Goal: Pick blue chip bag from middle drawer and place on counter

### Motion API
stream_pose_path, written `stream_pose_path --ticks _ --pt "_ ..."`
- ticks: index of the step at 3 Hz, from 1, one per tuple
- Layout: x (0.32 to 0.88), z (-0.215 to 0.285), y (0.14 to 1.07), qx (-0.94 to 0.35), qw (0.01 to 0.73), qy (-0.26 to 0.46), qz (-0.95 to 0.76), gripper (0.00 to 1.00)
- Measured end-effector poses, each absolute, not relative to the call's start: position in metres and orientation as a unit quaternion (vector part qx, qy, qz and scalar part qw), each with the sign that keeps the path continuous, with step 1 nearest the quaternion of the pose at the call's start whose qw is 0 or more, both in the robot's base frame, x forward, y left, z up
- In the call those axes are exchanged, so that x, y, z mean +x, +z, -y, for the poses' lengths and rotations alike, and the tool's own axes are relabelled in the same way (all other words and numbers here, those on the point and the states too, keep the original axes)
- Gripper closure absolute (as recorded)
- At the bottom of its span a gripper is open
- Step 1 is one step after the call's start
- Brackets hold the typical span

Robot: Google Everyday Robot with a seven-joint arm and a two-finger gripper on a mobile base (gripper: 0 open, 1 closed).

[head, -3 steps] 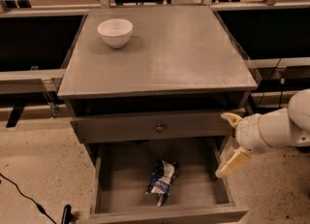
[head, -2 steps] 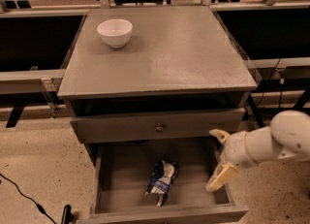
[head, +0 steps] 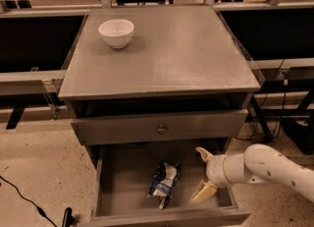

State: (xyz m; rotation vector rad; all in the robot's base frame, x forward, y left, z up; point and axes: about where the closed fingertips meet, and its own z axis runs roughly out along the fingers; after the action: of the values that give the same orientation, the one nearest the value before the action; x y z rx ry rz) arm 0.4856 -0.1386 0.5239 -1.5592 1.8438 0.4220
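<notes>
Gripper [head: 202, 173] is seen over the open drawer [head: 122, 182], at its 3 o'clock side, w/ fingers spread wide. Bag [head: 164, 183] is laid flat on the drawer floor, approx. centre, at 9 o'clock of gripper, near but not touched. Bowl [head: 117, 33] is set at 11 o'clock on counter [head: 171, 54].

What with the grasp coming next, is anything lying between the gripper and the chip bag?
Nothing visible. The open gripper is inside the drawer, right of the chip bag, with only bare drawer floor between them.
</notes>
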Motion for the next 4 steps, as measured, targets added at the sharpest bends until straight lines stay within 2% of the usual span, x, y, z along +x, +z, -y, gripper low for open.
stream_pose_path --ticks 1,4 --pt "0.486 0.139 0.524 -0.599 0.338 0.162 -0.708 0.0" --pt "0.495 0.085 0.47 -0.571 0.382 0.269 -0.675 0.0"
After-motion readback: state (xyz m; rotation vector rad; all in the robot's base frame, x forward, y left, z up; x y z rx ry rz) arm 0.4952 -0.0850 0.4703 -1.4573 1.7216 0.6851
